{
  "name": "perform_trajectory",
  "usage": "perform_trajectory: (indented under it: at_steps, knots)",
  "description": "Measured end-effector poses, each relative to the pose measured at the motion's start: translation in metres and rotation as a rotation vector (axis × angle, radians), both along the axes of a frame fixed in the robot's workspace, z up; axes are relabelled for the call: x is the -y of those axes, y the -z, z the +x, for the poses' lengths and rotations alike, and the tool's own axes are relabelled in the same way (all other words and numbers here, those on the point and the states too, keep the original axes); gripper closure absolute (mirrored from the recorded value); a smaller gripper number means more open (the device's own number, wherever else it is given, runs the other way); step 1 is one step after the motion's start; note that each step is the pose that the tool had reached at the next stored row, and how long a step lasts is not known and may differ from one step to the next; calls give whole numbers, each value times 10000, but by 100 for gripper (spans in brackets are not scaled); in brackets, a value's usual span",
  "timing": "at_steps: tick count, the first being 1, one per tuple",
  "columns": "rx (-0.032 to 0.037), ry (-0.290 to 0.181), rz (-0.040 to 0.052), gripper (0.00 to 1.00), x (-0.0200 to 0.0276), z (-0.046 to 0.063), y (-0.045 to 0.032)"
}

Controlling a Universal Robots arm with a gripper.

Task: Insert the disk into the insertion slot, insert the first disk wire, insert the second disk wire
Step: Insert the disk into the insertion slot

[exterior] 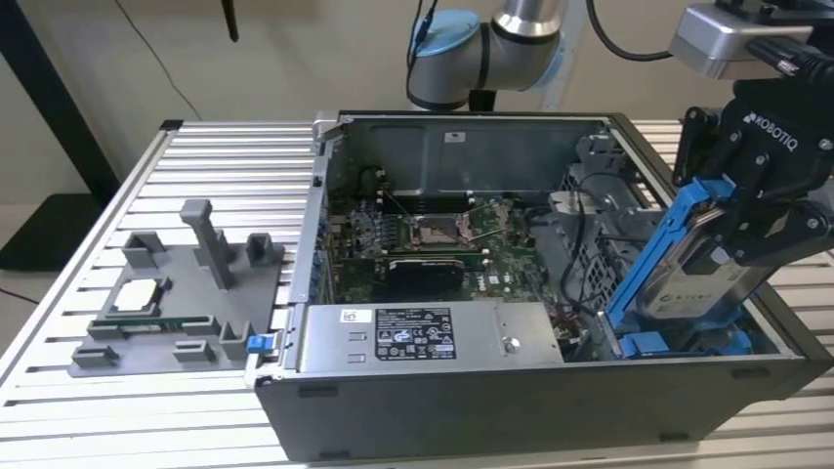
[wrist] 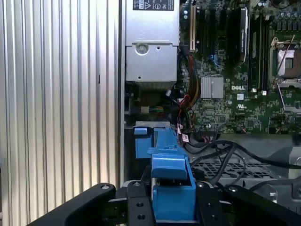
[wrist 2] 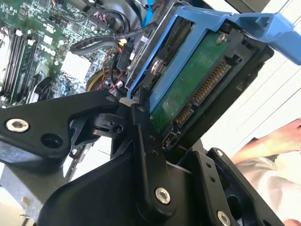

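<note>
Disk (exterior: 688,278) seen in the exterior view: steeply tilted, jaws clamped on it, over the end of the computer case (exterior: 521,415) at the exterior view's right. Its lower end was down by the blue fittings of the insertion slot (exterior: 658,344); contact could not be judged. Power-supply box (exterior: 431,337) lay along the near wall, motherboard (exterior: 431,234) behind it. The case rested on the slatted table (exterior: 156,420).

Second wrist view: jaws gripped the disk (wrist 2: 197,80) by its blue frame, green circuit board facing the camera.

First wrist view: disk's frame edge (wrist: 171,190) sat between the jaws, slot fittings (wrist: 143,141) just beyond; disk was not seated.
</note>
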State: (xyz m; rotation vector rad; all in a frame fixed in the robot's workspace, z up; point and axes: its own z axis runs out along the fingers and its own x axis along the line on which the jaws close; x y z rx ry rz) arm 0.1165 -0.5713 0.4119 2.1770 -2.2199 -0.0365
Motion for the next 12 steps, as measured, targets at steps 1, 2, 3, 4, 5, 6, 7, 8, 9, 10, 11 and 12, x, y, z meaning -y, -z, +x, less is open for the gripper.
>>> perform_trajectory:
  at_steps: [1,2,3,4,5,6,7,8,9,10,11,12]
  knots:
    - [0,0,1,100,-1,1,5]
    - [0,0,3,100,-2,2,11]
    - [0,0,5,100,-3,4,17]
    - [0,0,6,100,-4,5,22]
    - [0,0,8,100,-6,7,27]
    - [0,0,11,100,-8,9,32]
    - [0,-1,16,100,-10,11,37]
    - [0,1,20,100,-12,12,41]
    - [0,1,21,100,-14,12,46]
    - [-1,1,26,100,-17,13,54]
    - [0,0,27,100,-18,14,62]
    - [0,0,30,100,-20,15,72]
